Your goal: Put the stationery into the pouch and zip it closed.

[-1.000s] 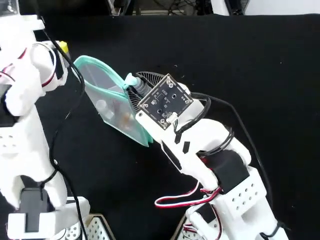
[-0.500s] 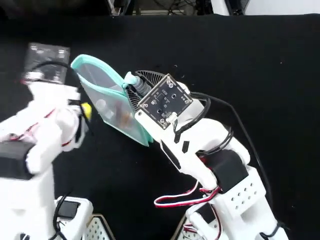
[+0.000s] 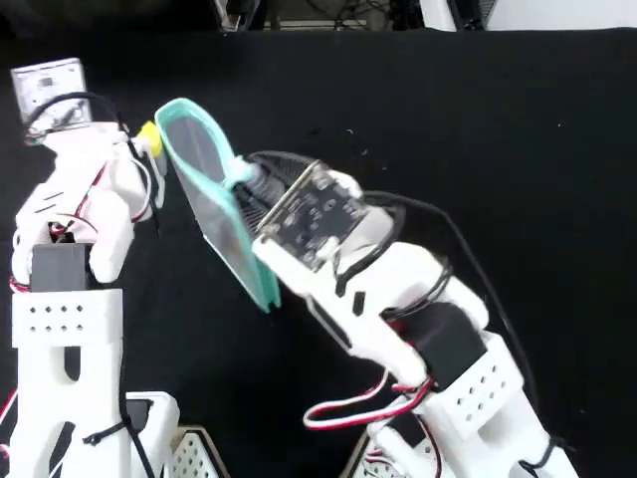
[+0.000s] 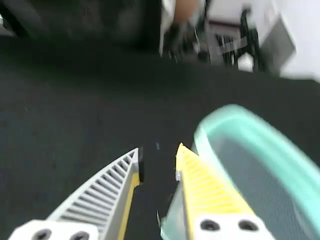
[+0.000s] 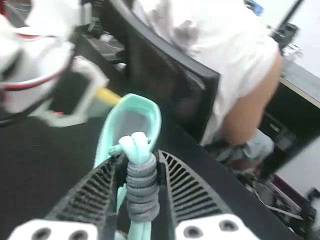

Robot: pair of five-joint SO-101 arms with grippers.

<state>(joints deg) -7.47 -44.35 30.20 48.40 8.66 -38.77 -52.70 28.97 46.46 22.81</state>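
**Black tabletop (image 3: pixel 518 149), mint pouch (image 3: pixel 214 199) held up on edge**

Black cloth is seen across the tabletop. The pouch is held up in the upper left of the high view, tilted on edge. Its grey corded pull (image 5: pixel 142 187) is clamped between the closed fingers of the right tool (image 5: pixel 141 160). The left tool (image 4: pixel 158 152) is parted slightly with nothing gripped. Its yellow finger (image 4: pixel 200 185) is placed just beside the pouch rim.
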